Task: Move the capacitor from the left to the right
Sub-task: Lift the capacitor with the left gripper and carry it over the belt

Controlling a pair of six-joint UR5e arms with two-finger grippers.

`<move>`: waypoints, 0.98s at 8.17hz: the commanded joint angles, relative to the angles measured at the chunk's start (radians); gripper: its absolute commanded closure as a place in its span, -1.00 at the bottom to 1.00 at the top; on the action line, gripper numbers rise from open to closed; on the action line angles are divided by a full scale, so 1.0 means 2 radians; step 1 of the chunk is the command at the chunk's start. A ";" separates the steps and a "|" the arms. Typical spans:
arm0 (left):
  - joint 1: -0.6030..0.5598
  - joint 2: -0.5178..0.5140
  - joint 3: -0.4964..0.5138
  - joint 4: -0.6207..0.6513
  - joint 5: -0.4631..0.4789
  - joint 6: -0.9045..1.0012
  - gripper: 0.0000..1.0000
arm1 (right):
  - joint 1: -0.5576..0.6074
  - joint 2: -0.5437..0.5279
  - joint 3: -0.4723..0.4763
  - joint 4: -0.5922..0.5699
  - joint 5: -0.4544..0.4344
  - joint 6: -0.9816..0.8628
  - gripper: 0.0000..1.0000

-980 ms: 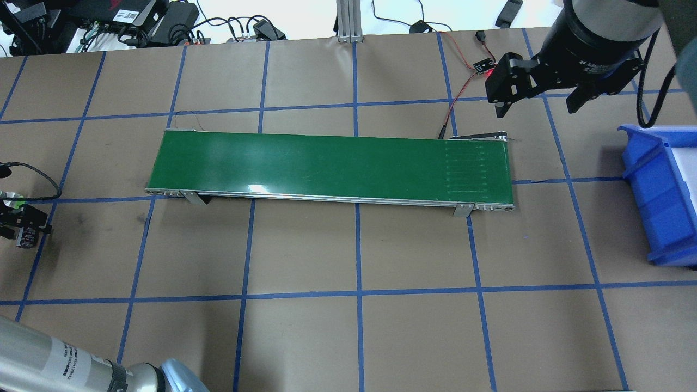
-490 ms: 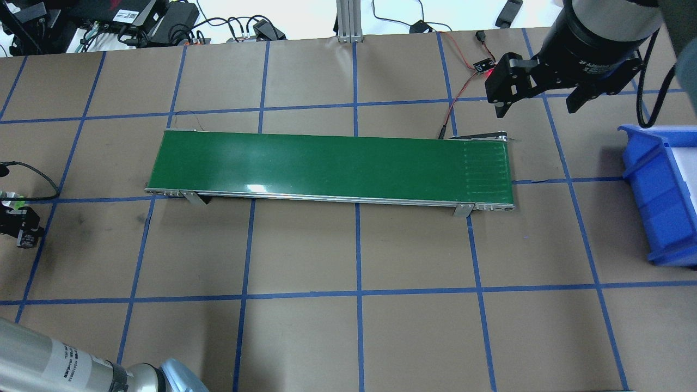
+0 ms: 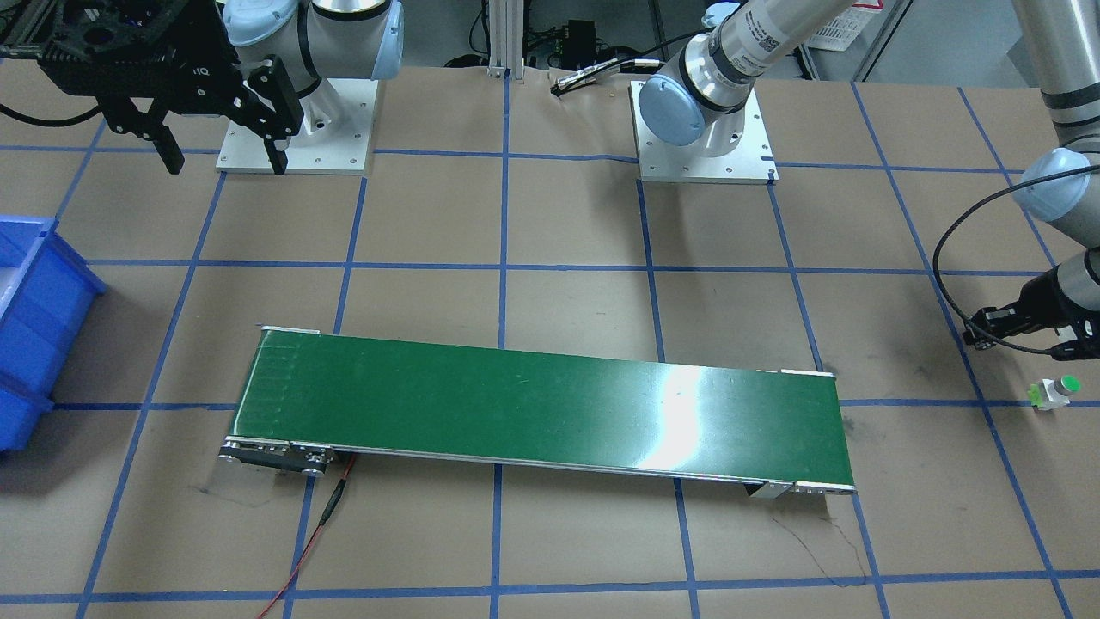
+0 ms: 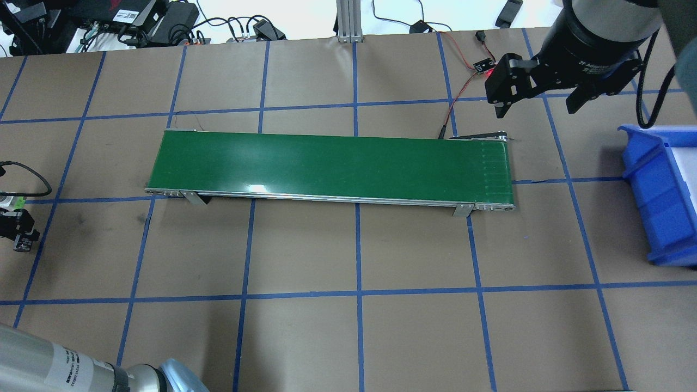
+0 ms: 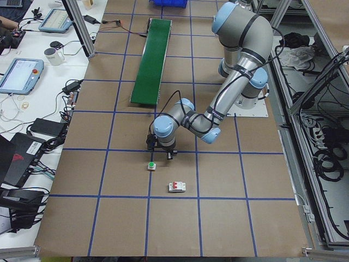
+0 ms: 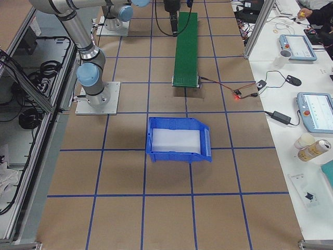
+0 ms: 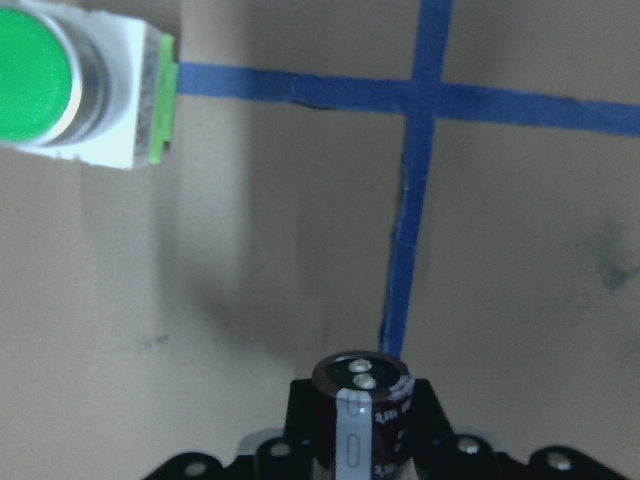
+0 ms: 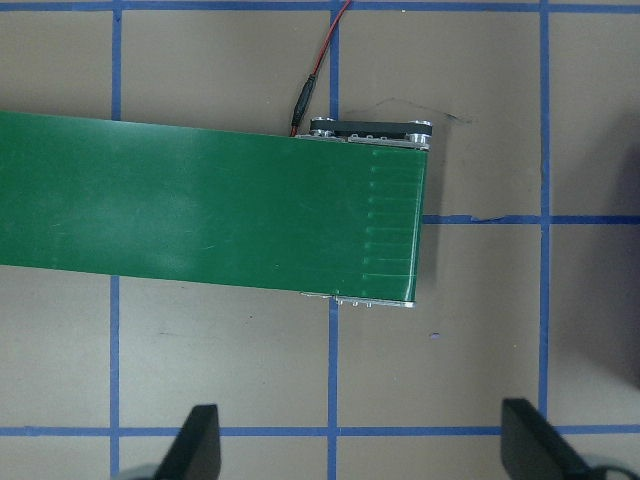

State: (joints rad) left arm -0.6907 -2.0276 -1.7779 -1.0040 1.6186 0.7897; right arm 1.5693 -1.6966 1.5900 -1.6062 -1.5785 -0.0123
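Note:
The capacitor (image 7: 352, 384), a dark stubby cylinder with a pale stripe, stands between the jaws of my left gripper (image 7: 362, 440) at the bottom of the left wrist view, above the brown table. The left gripper (image 4: 17, 230) is at the table's far left edge, well left of the green conveyor belt (image 4: 332, 163); it also shows in the front view (image 3: 1027, 325). My right gripper (image 4: 536, 106) is open and empty, above the table behind the belt's right end. Its fingers (image 8: 195, 445) frame the belt's end in the right wrist view.
A white button with a green cap (image 3: 1055, 392) lies beside the left gripper. A white block with a red mark (image 5: 176, 187) lies further out. A blue bin (image 4: 661, 196) stands at the right edge. A red wire (image 4: 460, 90) runs behind the belt.
My left gripper has moved a little further toward the left edge of the overhead view. The seam marks on the belt have shifted toward its right end. The right arm has not moved.

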 commanded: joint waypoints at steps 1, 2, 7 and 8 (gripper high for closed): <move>-0.009 0.047 0.012 -0.084 -0.003 -0.006 1.00 | 0.000 0.000 0.000 -0.001 0.000 0.000 -1.00; -0.030 0.066 0.024 -0.092 -0.006 -0.031 1.00 | 0.000 0.000 0.000 0.000 0.000 0.000 -1.00; -0.266 0.067 0.081 -0.122 -0.007 -0.222 1.00 | 0.000 0.000 0.000 0.000 0.000 0.000 -1.00; -0.286 0.060 0.087 -0.122 -0.007 -0.244 1.00 | 0.000 0.000 0.000 0.000 0.000 0.000 -1.00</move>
State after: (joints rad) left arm -1.1609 -1.8865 -1.6237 -1.2510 1.6057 0.4053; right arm 1.5692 -1.6966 1.5907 -1.6061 -1.5785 -0.0122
